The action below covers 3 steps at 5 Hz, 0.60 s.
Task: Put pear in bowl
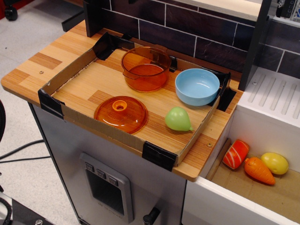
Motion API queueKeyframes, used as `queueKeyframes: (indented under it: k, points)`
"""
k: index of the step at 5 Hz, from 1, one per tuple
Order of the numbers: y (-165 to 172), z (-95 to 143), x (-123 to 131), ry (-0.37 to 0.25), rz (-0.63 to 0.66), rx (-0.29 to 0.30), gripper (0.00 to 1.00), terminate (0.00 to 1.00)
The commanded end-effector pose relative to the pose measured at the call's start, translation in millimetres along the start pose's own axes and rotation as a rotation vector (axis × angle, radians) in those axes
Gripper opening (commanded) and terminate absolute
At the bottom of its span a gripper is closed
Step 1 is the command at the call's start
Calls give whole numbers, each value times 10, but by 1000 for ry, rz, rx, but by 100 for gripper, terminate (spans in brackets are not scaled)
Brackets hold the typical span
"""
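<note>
Overhead-oblique view of the work area. The pear (178,119) — small, smooth, light green, tapered tip pointing toward lower right — is seen lying on its side on the wooden table (28,70), inside a shallow cardboard-walled tray (65,75) w/ black corner tape. It lies near the tray's front-right wall, just in front of the bowl (197,86) but apart from it; no contact is visible. The bowl — round, light blue, glossy — stands upright and empty at the tray's back-right corner.

Also in the tray: a transparent orange pot (146,68), upright, to the left of the bowl, and its orange lid (121,114), knob up, to the left of the pear. In the lower compartment at right, outside the tray, three toy foods are seen — a salmon-like piece (235,154), a carrot (258,170) and a yellow lemon-like toy (275,162).

No arm or claw is in view, so the claw's state cannot be told.

Step in hand, as judged: the very start; the pear is not yet grasped and nothing is in the bowl. The next move would call for an approach from above w/ the claw opened wider than the pear's rounded body, closed across that body rather than the tip, since the smooth surface may slip. A short lift & carry toward the back would then be needed, w/ the bowl's rim cleared.
</note>
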<state>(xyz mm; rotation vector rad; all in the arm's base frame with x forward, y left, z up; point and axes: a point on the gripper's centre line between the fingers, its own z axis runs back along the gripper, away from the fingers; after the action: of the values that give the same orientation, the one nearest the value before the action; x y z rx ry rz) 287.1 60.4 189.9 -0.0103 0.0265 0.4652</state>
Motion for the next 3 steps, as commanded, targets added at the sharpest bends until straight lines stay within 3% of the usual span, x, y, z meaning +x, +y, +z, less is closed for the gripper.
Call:
queueKeyframes:
  k: [1,2,3]
  points:
    - [0,0,0,0,0,0,100,0]
    - [-254,-30,-140,-1,197,-28,100,0]
    - [-522,-219,-324,-72,444,-81,100,0]
